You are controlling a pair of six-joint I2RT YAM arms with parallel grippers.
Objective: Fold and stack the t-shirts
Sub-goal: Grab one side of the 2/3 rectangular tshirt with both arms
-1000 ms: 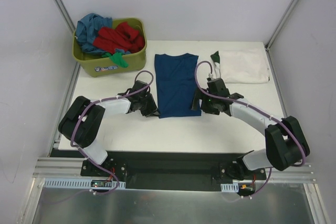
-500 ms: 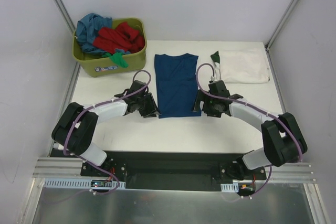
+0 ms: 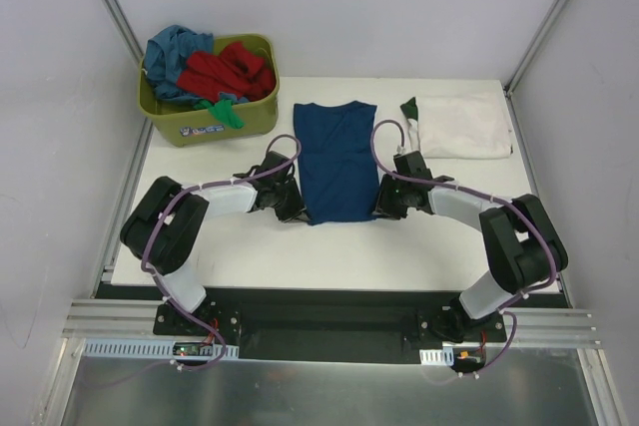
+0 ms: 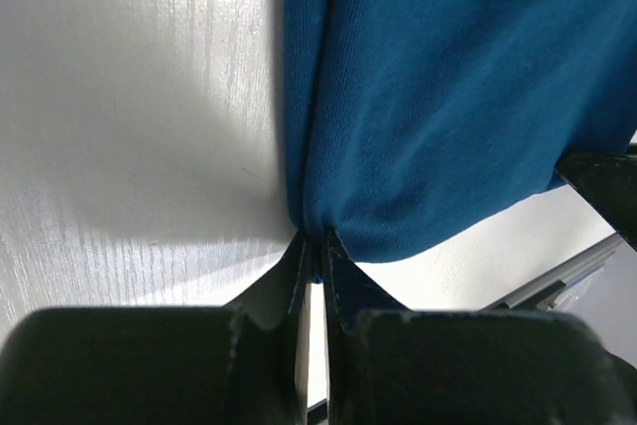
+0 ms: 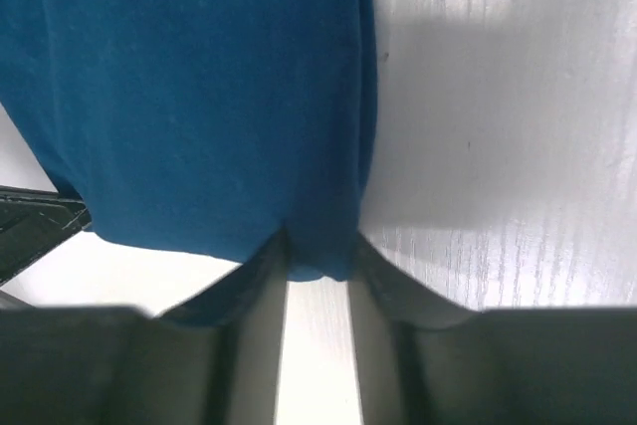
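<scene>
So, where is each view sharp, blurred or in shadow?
Top external view: even light, all sharp, only soft shadows beside the arms near the blue t-shirt. Left wrist view: cloth weave sharp, the left gripper close to the lens blurred, a grey shadow on the table. Right wrist view: the right gripper blurred too, a shadow on the table right of the shirt.

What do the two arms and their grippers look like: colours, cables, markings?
Both match: the left arm and right arm have white links between bulky black joint housings, each trailed by a looping purple cable. The left gripper and right gripper have dark, flat, tapering fingers. No markings are legible.
</scene>
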